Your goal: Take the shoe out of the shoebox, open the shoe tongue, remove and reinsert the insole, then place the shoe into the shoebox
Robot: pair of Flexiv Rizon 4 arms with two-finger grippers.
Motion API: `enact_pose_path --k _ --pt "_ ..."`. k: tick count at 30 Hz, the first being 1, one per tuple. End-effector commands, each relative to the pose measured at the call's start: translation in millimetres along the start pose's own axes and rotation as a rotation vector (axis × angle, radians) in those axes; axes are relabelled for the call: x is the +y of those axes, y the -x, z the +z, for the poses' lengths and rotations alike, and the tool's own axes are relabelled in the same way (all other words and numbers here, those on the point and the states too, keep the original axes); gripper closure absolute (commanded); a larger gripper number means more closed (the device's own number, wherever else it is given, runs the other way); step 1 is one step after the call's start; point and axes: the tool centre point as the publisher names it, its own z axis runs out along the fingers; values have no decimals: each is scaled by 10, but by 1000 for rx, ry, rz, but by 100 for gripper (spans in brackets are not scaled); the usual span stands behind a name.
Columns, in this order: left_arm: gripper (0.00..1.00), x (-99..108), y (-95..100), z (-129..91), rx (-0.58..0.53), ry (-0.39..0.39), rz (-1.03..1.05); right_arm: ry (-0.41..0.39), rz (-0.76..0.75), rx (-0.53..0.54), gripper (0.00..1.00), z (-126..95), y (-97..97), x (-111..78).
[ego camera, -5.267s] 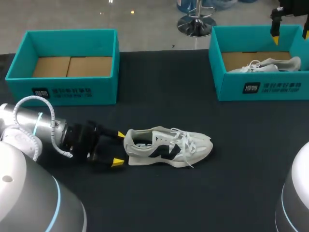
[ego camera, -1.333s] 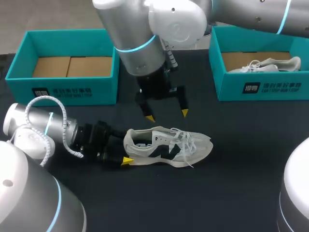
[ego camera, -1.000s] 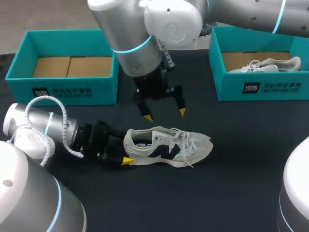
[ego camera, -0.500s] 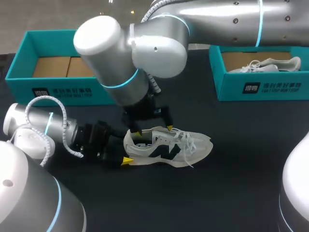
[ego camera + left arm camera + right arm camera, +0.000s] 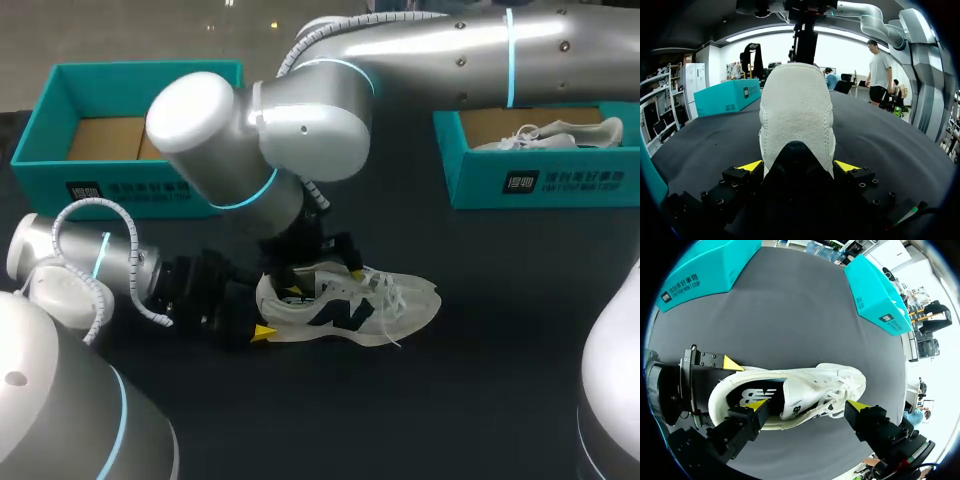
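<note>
shoe (image 5: 385, 305) on table (image 5: 480, 380), left hand (image 5: 799, 166) around its heel, right hand (image 5: 807, 405) above it

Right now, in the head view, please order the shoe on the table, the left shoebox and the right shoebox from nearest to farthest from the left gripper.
1. The shoe: its heel in the left gripper.
2. The left shoebox: behind, to the left.
3. The right shoebox: far across, to the right.

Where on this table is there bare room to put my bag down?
Bare table lies between the shoe and the right shoebox, and along the near edge before the shoe. Crowded: left gripper and right gripper at the shoe.
</note>
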Motion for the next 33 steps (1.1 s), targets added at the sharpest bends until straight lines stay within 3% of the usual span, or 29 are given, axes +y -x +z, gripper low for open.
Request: enact_pose_path --k 1,9,10,11,13,14,25,33 --pt "100 29 1 10 -2 0 1 5 82 -19 0 76 -12 -70" --pt "100 29 1 10 -2 0 1 -11 115 -26 0 260 83 -49" --pt "100 29 1 10 -2 0 1 -5 118 -17 20 261 97 -48" --pt "100 29 1 10 -2 0 1 -6 118 -16 58 257 108 -46" --pt "100 29 1 10 -2 0 1 -4 118 -15 96 251 133 -38" --pt "100 29 1 10 -2 0 1 -4 118 -14 100 247 149 -37" --pt "100 29 1 10 -2 0 1 4 191 -27 100 115 499 -107" --pt "100 29 1 10 -2 0 1 -35 265 -27 100 117 736 -142"
